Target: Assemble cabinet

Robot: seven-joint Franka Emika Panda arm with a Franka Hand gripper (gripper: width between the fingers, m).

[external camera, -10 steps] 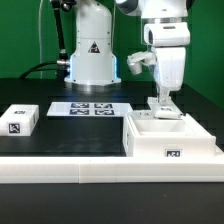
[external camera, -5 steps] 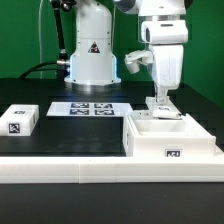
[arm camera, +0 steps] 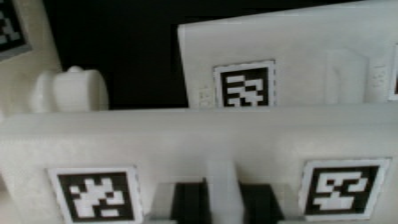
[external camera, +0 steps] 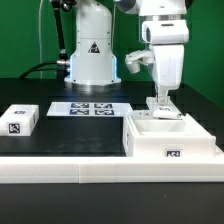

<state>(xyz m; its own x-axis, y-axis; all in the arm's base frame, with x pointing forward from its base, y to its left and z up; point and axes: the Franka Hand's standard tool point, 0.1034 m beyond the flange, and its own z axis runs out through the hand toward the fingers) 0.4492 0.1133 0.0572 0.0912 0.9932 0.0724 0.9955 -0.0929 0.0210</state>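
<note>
Exterior view had the cabinet (external camera: 150, 142) sitting on the black counter (external camera: 60, 135) over on the exterior view's right, open side up, with a marker tag on its front wall. The arm hung down over the cabinet's far edge, and the tool (external camera: 162, 100) was right at that back wall. Honestly it was too small there to see what it was touching.

Wrist view was clearer. The tool (arm camera: 214, 195) was clenched almost all the way, its dark fingers (arm camera: 183, 205) pinching a thin raised strip on a white panel (arm camera: 196, 150) with a tag on each side of the grip. Behind that stood another white tagged surface (arm camera: 285, 70) and a rounded white knob (arm camera: 68, 90). I couldn't tell whether the pinched panel was a loose insert or part of the box.

Elsewhere, the marker board (external camera: 88, 107) lay flat mid-counter, a small tagged block (external camera: 20, 121) sat well apart on the exterior view's left, and a long white rail (external camera: 100, 167) ran along the front.
</note>
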